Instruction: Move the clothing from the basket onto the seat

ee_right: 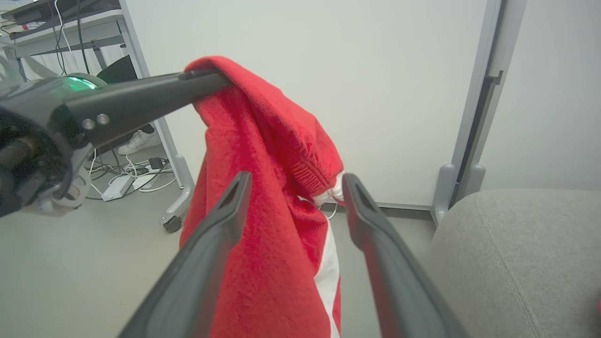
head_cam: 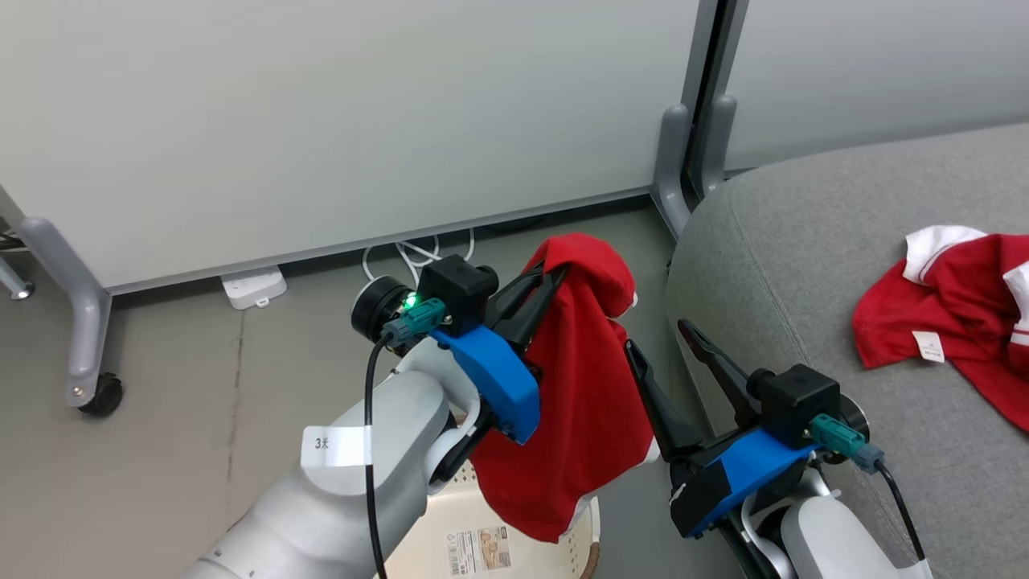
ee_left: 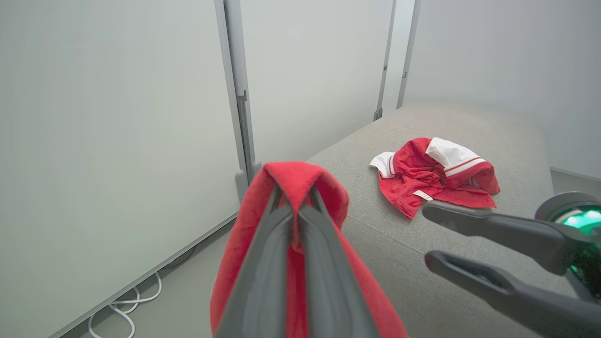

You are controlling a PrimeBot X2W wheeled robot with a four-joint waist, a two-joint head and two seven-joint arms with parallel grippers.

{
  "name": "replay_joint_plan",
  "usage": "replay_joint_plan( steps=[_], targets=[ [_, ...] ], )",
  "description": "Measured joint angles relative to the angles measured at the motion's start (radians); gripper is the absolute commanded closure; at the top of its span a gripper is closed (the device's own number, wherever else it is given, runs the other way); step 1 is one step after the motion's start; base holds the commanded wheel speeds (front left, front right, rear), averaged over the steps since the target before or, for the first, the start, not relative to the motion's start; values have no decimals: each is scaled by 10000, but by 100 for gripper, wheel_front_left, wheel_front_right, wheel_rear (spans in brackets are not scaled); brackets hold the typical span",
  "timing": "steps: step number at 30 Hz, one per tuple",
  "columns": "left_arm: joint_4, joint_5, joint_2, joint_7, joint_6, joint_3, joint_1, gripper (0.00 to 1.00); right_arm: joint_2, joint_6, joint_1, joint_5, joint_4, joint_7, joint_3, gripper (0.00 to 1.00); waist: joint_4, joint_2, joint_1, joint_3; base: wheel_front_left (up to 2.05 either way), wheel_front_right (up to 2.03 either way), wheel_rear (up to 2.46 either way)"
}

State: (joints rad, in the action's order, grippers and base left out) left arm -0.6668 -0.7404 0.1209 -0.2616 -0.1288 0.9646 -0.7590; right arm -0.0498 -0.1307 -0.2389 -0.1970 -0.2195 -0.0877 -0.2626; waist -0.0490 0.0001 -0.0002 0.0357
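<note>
Left gripper [head_cam: 551,278] clamps a red garment [head_cam: 583,402] hanging above the basket [head_cam: 583,543]; right gripper [head_cam: 657,335] stands open beside it; a second garment [head_cam: 940,322] lies on the seat [head_cam: 804,265].

the hanging garment [head_cam: 591,386], red with a white stripe, droops in folds over the cream basket [head_cam: 442,507] at 6 o'clock. the crumpled garment [head_cam: 957,322], red and white, label up, lies on the grey seat [head_cam: 804,241] at 3 o'clock.

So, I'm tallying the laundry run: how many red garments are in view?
2. The hanging garment is held by the shut left gripper, above the basket; the other garment lies crumpled on the seat. The basket's inside is mostly hidden, so more might lie there.
</note>
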Motion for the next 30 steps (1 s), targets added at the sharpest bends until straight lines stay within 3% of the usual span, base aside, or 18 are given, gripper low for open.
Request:
replay_joint_plan(
  steps=[18, 30],
  targets=[
    [-546, -1308, -416, 0, -2, 1277, -1430, 100, 0, 0, 205, -92, -326, 178, -12, 0, 529, 0, 1, -543, 0, 0, 0],
    [-506, -1476, -531, 0, -2, 1486, -1430, 100, 0, 2, -1301, -368, -1894, 228, -700, 0, 580, -1, 2, -475, 0, 0, 0]
  ],
)
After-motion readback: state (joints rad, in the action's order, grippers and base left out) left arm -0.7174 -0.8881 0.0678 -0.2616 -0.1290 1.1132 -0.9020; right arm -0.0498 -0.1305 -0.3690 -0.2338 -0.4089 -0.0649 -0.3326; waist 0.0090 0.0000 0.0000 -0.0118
